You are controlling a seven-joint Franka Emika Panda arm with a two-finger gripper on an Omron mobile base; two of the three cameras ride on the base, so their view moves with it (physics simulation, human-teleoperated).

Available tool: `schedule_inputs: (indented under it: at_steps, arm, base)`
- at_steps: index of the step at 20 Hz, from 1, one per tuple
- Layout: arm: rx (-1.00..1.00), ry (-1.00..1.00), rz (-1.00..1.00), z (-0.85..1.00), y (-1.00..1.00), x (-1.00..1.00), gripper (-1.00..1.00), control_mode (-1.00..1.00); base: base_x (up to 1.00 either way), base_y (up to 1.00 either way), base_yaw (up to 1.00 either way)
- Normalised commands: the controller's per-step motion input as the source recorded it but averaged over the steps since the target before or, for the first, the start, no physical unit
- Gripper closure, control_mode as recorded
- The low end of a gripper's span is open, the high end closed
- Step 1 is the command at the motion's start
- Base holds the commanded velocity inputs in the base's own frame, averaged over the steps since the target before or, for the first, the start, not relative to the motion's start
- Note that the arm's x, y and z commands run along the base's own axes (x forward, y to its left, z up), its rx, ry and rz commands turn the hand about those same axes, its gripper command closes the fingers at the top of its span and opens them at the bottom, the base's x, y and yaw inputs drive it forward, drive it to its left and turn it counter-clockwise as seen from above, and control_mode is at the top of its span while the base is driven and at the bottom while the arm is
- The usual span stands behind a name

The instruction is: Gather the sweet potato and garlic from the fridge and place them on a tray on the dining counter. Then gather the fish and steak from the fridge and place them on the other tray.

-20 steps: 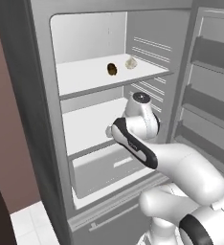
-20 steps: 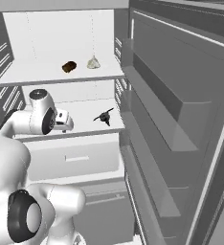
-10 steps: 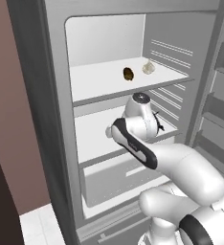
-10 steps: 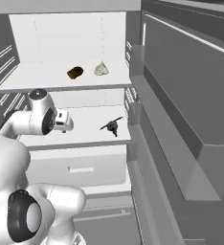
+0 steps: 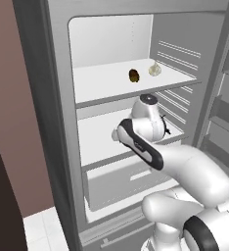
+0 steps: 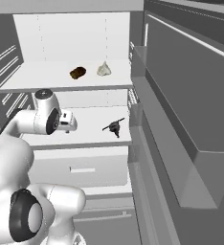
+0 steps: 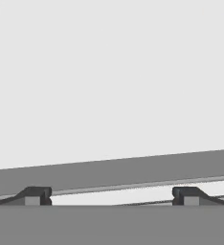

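The fridge (image 5: 57, 122) stands open in front of me. On its top shelf lie the brown sweet potato (image 5: 133, 75) (image 6: 77, 72) and, just to its right, the pale garlic (image 5: 155, 69) (image 6: 103, 70). My gripper (image 6: 114, 127) hovers over the middle shelf, one level below them and slightly to the right. In the hand view the gripper (image 7: 110, 196) is open, its fingertips (image 7: 35, 195) wide apart with nothing between them, facing a white fridge surface and a grey shelf edge. The steak, trays and dining counter are out of view.
The open fridge door (image 6: 190, 95) with its deep bins stands close on the right. A closed white drawer (image 5: 121, 184) (image 6: 80, 167) sits under the middle shelf. A brown wall (image 5: 18, 122) flanks the fridge on the left.
The whole picture has shifted as the base moved: the fridge interior slid right in the left base view. The arm kept its pose and the gripper stayed open.
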Motion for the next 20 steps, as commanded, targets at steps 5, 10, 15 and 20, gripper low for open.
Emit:
schedule_inputs:
  at_steps: [5,10,15,20]
  arm:
    - [0.00,0.01,0.00,0.00,-0.40,0.00,-1.00,-1.00]
    - [-0.01,0.01,0.00,0.00,-0.61,-0.01,-1.00,-1.00]
    - [-0.04,0.00,0.00,-0.10,-0.96,0.00,-1.00,-1.00]
    - [-0.08,0.01,0.01,-0.12,-0.82,0.15,-1.00,-1.00]
  base:
    - [0.00,0.00,0.00]
    - [0.00,0.00,0.00]
    - [0.00,0.00,0.00]
    - [0.00,0.00,0.00]
